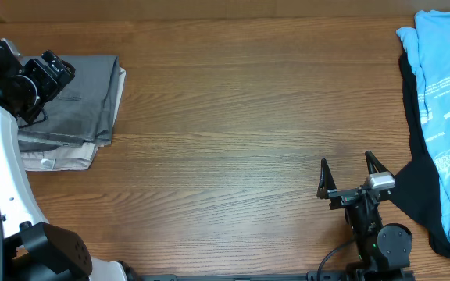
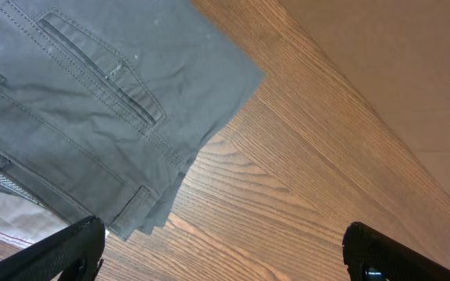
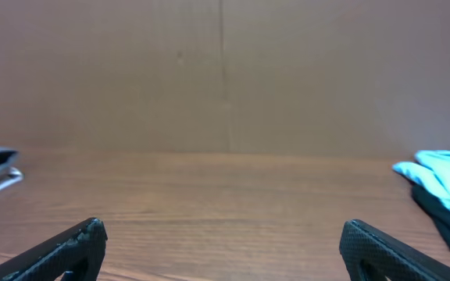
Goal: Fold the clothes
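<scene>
Folded grey shorts [image 1: 84, 94] atop beige shorts [image 1: 61, 158], left end of table [image 1: 225, 117].
Left gripper [image 2: 225, 248] hovers by them, jaws released; right gripper [image 1: 346, 164] likewise spread, holding nothing.

Even soft light, faint shadows, no glare, right wrist view soft (slightly hazy)

I count two grippers of mine: one left gripper [image 2: 225, 254] and one right gripper [image 1: 347, 160]. There are two pairs of shorts: one of dark grey shorts [image 1: 84, 90], one of pale beige shorts [image 1: 61, 158]. One light-blue shirt [image 1: 448, 101], one black garment [image 1: 420, 199], one wooden table [image 1: 225, 117].
</scene>
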`<state>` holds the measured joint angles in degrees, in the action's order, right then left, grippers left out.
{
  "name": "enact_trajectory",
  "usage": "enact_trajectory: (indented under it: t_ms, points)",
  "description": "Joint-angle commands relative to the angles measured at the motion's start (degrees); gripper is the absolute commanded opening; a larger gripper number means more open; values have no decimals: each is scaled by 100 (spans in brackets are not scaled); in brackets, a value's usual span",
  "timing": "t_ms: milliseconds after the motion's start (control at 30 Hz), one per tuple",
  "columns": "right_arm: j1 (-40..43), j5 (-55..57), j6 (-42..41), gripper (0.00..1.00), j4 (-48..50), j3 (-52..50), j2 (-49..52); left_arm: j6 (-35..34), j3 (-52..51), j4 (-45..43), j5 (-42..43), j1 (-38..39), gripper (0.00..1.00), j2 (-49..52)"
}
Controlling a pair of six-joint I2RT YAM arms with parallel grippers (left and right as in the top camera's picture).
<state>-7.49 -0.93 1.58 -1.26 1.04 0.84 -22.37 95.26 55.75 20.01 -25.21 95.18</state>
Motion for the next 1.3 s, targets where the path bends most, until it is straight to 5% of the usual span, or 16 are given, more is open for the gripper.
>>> enact_trajectory:
  t_ms: [0,1267]
  points:
    - [-28,240,175,100,-243,-61,-68,7,4,-11,55,11,100,44]
    - [-28,87,424,100,-356,-59,-68,7,4,-11,55,11,100,44]
